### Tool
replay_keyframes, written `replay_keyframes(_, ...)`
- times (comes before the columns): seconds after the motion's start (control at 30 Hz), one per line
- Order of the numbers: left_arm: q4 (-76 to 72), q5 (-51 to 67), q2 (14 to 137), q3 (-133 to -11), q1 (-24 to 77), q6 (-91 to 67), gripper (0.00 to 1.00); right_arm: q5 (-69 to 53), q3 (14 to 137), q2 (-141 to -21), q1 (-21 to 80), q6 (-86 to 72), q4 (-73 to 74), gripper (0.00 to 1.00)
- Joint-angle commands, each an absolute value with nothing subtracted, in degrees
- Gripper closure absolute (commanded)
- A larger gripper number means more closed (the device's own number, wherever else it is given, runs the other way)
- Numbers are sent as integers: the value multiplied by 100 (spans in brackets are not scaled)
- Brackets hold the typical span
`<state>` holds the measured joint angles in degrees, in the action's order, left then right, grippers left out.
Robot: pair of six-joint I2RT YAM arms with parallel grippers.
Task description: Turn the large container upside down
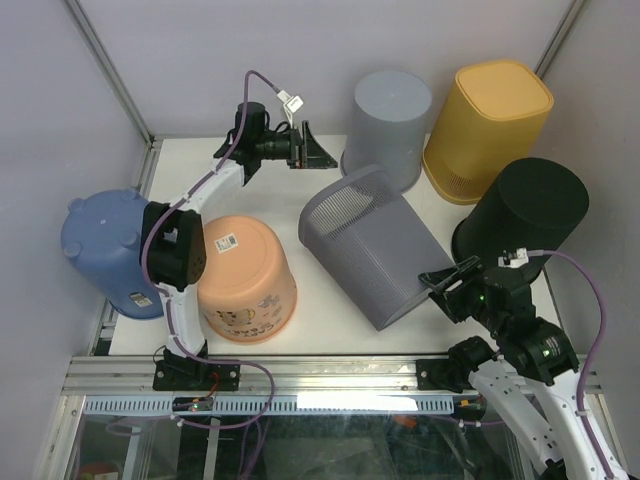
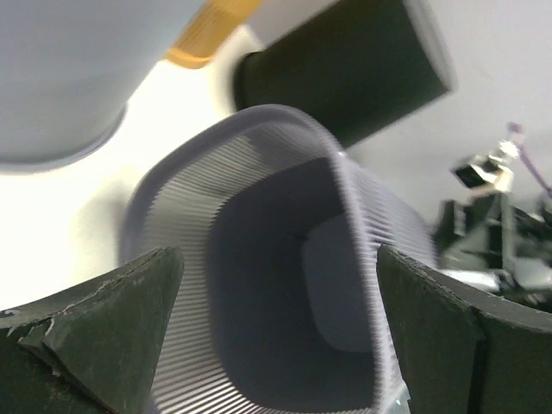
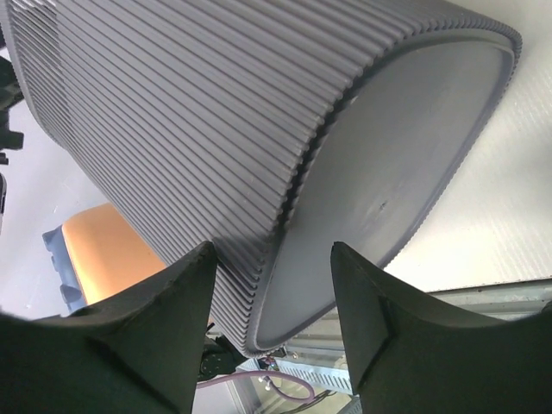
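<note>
1. The large container [image 1: 375, 250], a ribbed grey bin, lay on its side in the middle of the top view, on the white table [image 1: 315, 305]. Its open mouth faced the upper left of the frame and its flat base the lower right.
2. The right gripper [image 1: 440, 285] sat at the base end, in the lower right. In the right wrist view its 2 fingers [image 3: 164, 328] stood partly apart, astride the rim of the base. I cannot tell whether they pressed on the bin.
3. The left gripper [image 1: 318, 152] hung at the upper centre, just beyond the mouth, spread wide and holding nothing. Its wrist view looked into the hollow bin.
4. Around it stood 5 others: an orange tub [image 1: 245, 280] and a blue one [image 1: 105, 240] to the left, and a grey bin [image 1: 390, 115], a yellow bin [image 1: 490, 125] and a black bin [image 1: 525, 210] at the upper right.
</note>
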<state>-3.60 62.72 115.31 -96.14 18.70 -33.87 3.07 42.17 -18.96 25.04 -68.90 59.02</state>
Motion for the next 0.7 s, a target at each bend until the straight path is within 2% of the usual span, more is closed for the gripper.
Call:
replay_keyframes(0.0,1719,4421,10620,-9486,2109,-1601,1,463,4163,-1788,2499,-7055,5701,45)
replay_keyframes(0.1,1900,3693,10325,-9251,2288,-1407,4,515,4169,-1737,2499,-7011,5604,55)
replay_keyframes(0.3,2253,3443,10453,-9284,2476,-1217,10,548,4338,-1766,2504,-6641,5141,77)
replay_keyframes(0.4,2333,3445,10596,-9304,2485,-1189,10,420,4665,-1980,2503,-6036,4792,80)
replay_keyframes(0.67,2424,3227,10702,-9236,2498,-1078,10,-111,5772,-2809,2501,-4824,4286,83)
